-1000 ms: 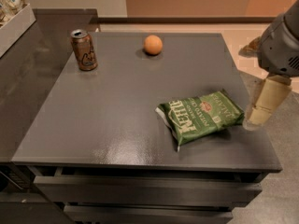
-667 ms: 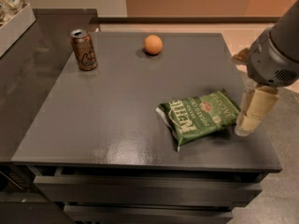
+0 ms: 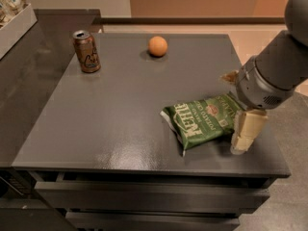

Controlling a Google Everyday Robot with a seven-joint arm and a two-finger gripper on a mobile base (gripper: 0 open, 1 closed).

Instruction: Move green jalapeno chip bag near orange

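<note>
The green jalapeno chip bag [image 3: 202, 120] lies flat on the dark table [image 3: 120, 109], right of the middle, near the front edge. The orange [image 3: 158, 46] sits at the back of the table, well apart from the bag. My gripper [image 3: 245, 133] hangs from the grey arm [image 3: 276, 73] at the right. It is low over the table, right at the bag's right end. Part of that end is hidden behind it.
A brown soda can [image 3: 86, 51] stands upright at the back left. A light box [image 3: 14, 23] sits on the counter at the far left. The table's right edge [image 3: 269, 129] runs just beside my gripper. Drawers are below the front edge.
My gripper has moved left and down, from beside the table's right edge to the bag's right end. The bag, orange and can have not moved.
</note>
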